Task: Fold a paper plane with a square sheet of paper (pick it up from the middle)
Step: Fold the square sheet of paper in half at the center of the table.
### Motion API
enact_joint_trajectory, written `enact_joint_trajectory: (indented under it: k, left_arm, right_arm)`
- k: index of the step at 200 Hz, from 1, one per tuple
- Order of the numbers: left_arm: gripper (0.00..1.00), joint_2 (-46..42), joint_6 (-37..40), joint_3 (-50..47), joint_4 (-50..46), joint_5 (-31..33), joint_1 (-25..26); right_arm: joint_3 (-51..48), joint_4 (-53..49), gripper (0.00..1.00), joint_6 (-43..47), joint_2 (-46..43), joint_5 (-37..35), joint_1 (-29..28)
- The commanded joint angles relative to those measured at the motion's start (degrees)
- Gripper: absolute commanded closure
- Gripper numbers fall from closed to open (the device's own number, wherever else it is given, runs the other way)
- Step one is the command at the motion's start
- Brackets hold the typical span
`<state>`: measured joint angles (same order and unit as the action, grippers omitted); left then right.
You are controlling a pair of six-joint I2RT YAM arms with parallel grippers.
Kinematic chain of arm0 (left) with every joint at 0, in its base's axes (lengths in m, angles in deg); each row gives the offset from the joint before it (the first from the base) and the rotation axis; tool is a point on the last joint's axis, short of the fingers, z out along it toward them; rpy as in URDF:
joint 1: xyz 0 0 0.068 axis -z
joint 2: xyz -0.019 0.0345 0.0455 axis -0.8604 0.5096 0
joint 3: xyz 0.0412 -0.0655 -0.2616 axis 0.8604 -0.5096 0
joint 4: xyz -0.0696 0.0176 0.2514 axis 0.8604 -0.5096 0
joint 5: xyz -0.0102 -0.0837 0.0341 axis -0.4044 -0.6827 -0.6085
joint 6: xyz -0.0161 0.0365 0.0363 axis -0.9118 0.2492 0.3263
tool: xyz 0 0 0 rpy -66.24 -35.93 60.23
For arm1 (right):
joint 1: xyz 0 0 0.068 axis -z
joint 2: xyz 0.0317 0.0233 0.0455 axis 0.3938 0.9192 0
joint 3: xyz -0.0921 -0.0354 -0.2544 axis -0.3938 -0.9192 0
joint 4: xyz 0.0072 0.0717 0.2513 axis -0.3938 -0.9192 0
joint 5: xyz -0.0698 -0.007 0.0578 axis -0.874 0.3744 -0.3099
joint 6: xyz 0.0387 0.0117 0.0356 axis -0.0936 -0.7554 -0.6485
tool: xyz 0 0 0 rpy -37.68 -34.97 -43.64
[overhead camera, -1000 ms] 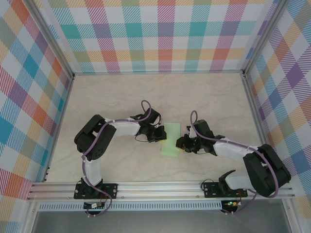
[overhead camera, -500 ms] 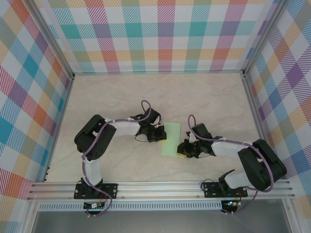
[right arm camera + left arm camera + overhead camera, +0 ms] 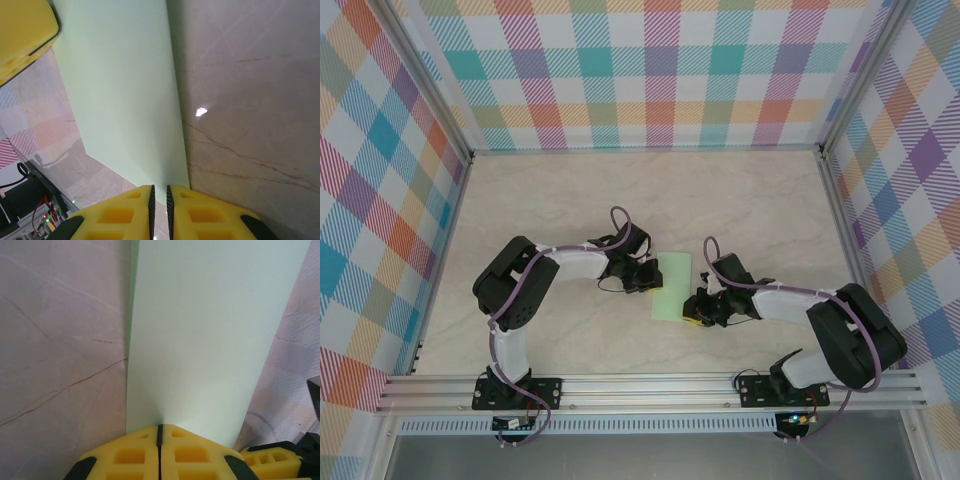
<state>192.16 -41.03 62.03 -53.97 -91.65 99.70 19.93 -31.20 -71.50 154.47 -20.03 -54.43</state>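
The sheet of paper (image 3: 673,283), folded to a narrow strip, lies at mid-table (image 3: 560,200) with its long axis running far to near, the near end angled slightly left. The left gripper (image 3: 650,279) is clamped on its left edge. The right gripper (image 3: 694,309), jaws partly open, is at its right edge. Compared with one second ago, the right gripper has shifted nearer. The left arm is unchanged.

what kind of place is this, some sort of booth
Probably a robot test cell in a lab: the left arm and right arm are bolted to a metal rail, plaid backdrop walls box in the table, and a sheet of paper sits between the arms.
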Motion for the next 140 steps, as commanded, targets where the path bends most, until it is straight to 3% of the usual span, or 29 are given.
enact_joint_trajectory:
  k: [1,70,100,140]
  left_arm:
    - [0.93,5.1,1.5,-2.5,-9.4,7.4,0.7]
    - [0.89,2.3,9.8,7.6,-17.2,6.5,0.7]
    - [0.86,-2.6,8.7,7.2,-18.4,7.9,0.6]
    - [0.82,-12.1,3.9,1.8,-19.9,15.5,-0.7]
  right_arm:
    - [5.7,-4.4,0.82,2.3,-2.8,-3.7,-0.4]
    - [23.0,-7.8,0.85,6.1,11.1,-16.7,0.4]
    - [30.7,-9.4,0.86,6.1,20.1,-17.1,1.0]
    - [32.9,-6.8,0.86,4.3,25.7,-13.7,0.9]
